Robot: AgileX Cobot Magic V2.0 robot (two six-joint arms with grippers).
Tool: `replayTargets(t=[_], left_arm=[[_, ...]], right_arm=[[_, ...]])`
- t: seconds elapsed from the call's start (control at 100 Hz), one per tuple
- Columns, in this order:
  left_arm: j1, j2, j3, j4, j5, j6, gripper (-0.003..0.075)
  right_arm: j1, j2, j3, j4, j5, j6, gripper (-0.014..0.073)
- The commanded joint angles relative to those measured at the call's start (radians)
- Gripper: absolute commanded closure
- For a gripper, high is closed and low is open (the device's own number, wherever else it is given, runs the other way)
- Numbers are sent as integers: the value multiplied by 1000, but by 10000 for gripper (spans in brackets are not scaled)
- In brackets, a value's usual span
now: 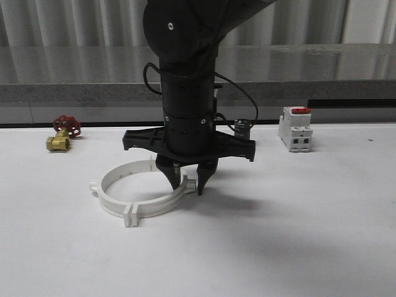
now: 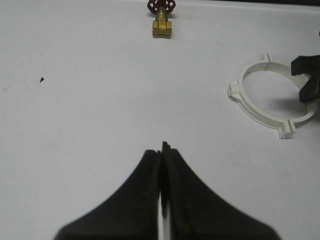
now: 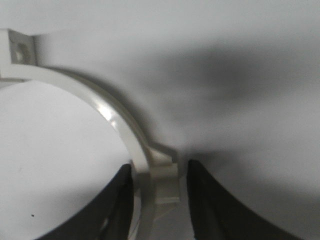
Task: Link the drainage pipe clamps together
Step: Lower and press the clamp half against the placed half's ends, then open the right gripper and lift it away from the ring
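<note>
The two white drainage pipe clamps lie on the white table as one ring, with end tabs meeting at the front and back. My right gripper points down over the ring's right side. In the right wrist view its open fingers straddle the ring at a side lug. One finger sits against the band and a thin gap shows at the other. My left gripper is shut on nothing, above bare table well away from the ring.
A brass valve with a red handwheel sits at the back left of the table, also in the left wrist view. A white breaker with a red switch stands at the back right. A grey ledge runs behind the table.
</note>
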Motion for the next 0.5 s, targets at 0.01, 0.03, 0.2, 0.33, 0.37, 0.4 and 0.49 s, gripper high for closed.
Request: replayTargets(t=[0.01, 0.03, 0.2, 0.33, 0.37, 0.4, 0.49], left_arm=[[1, 5, -26, -8, -67, -2, 741], [1, 5, -26, -8, -67, -2, 741], [1, 5, -26, -8, -67, -2, 741], [1, 5, -26, -8, -67, -2, 741], [1, 5, -26, -8, -67, -2, 741], [1, 5, -26, -8, -67, -2, 741], [1, 5, -26, -8, -67, -2, 741]], right_arm=[[0, -60, -32, -30, -20, -4, 221], [0, -60, -32, -30, -19, -4, 218], [0, -67, -44, -31, 7, -4, 219], [0, -89, -77, -57, 56, -35, 219], [0, -101, -85, -71, 69, -52, 219], [0, -111, -90, -79, 76, -66, 219], [-1, -154, -96, -108, 90, -119, 219]])
